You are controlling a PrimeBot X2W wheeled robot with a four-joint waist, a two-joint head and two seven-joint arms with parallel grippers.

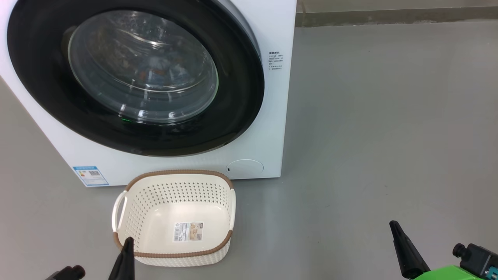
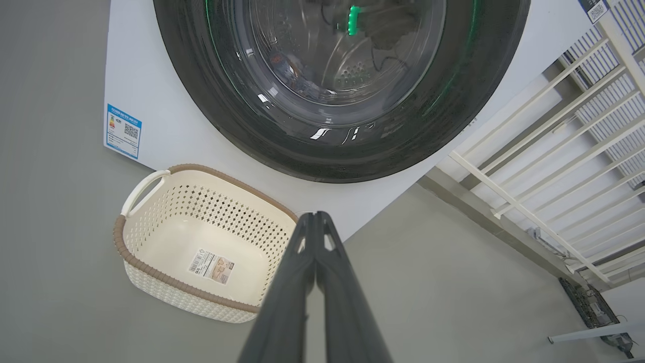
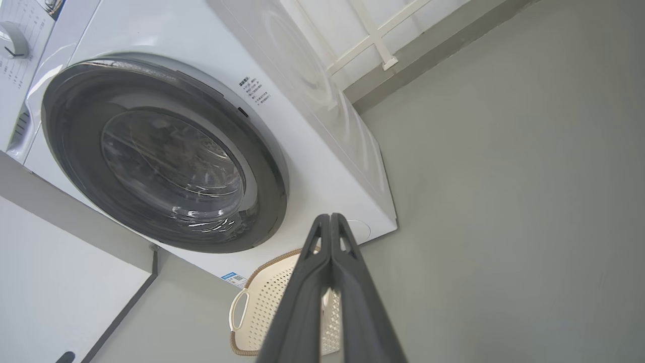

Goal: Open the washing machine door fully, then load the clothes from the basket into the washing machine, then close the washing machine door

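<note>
The washing machine (image 1: pixel 272 116) stands on the grey floor, and its door (image 1: pixel 241 89) lies flat against the front, black rim around a glass bowl. Behind the glass, bits of blue and orange clothes (image 1: pixel 155 72) show dimly in the drum. In front of the machine sits the basket (image 1: pixel 175 254), cream with a brown rim, nothing in it but a paper label. My left gripper (image 1: pixel 128 240) hovers shut at the basket's near left rim. Off to the right, over bare floor, my right gripper (image 1: pixel 393 224) is shut and holds nothing.
A blue label sticker (image 1: pixel 90 175) marks the machine's lower left corner, and a round hatch (image 1: pixel 245 168) sits at its lower right. White railing (image 2: pixel 554 166) and a low kerb (image 1: pixel 389 15) run behind the machine. Grey floor (image 1: pixel 389 136) stretches to the right.
</note>
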